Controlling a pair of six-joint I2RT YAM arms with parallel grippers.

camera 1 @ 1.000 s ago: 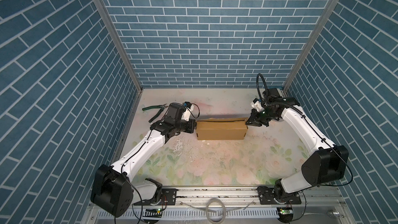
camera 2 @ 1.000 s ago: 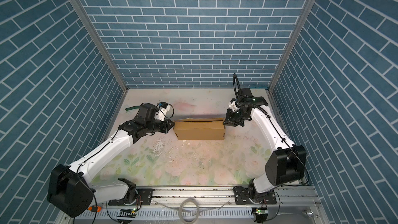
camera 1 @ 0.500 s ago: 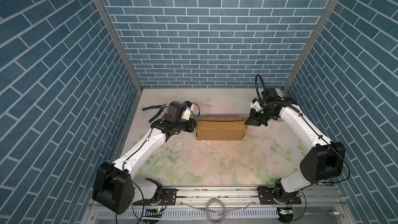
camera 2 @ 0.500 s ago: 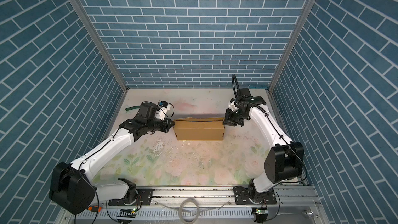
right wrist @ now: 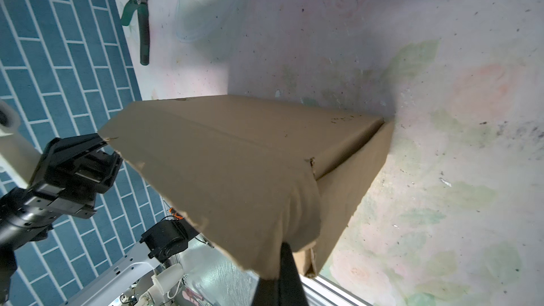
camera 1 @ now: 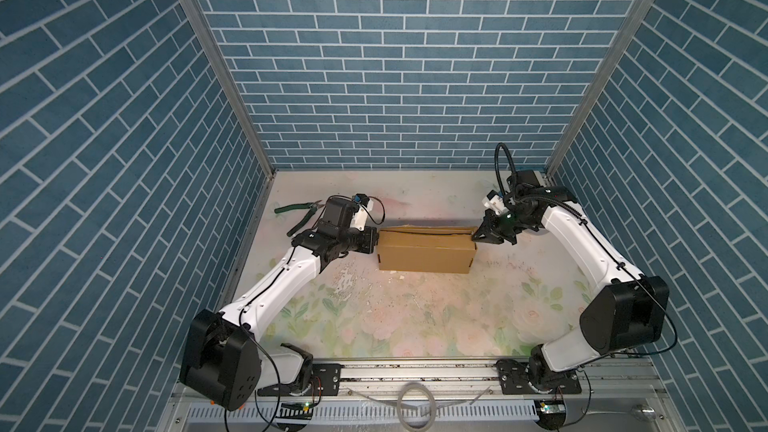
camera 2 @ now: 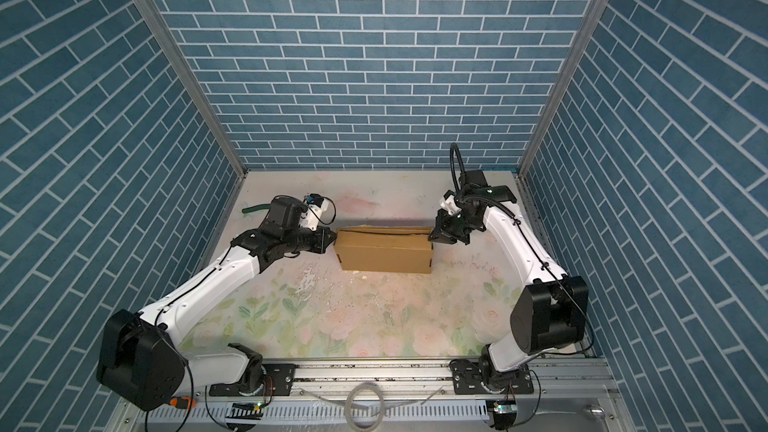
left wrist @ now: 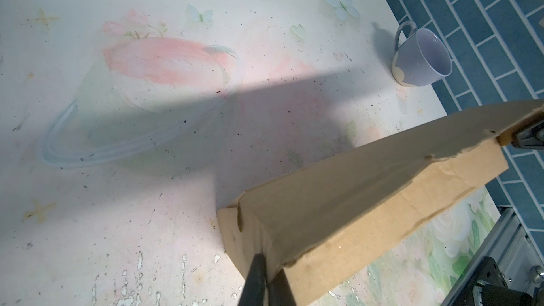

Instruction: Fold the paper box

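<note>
The paper box (camera 1: 426, 257) (camera 2: 384, 257) is a brown cardboard mailer lying lengthwise mid-table, its lid resting slightly ajar over the front wall. At its left end my left gripper (camera 1: 376, 241) (left wrist: 269, 264) is shut on the lid's corner, with cardboard pinched between the two dark fingers. My right gripper (camera 1: 476, 236) (right wrist: 278, 263) is shut on the lid at the opposite end; the cardboard drapes over one finger and hides it. In the right wrist view the box (right wrist: 235, 157) stretches away to the left gripper at its far corner.
Green-handled pliers (camera 1: 299, 218) (right wrist: 141, 25) lie behind the left arm near the left wall. A grey-purple mug (left wrist: 421, 57) stands by the right wall at the back. An orange-handled screwdriver (camera 2: 183, 401) lies by the front rail. Brick-pattern walls enclose three sides.
Both grippers stay clamped at the box ends and the box has not moved. Only the arms' elbows have shifted slightly.
</note>
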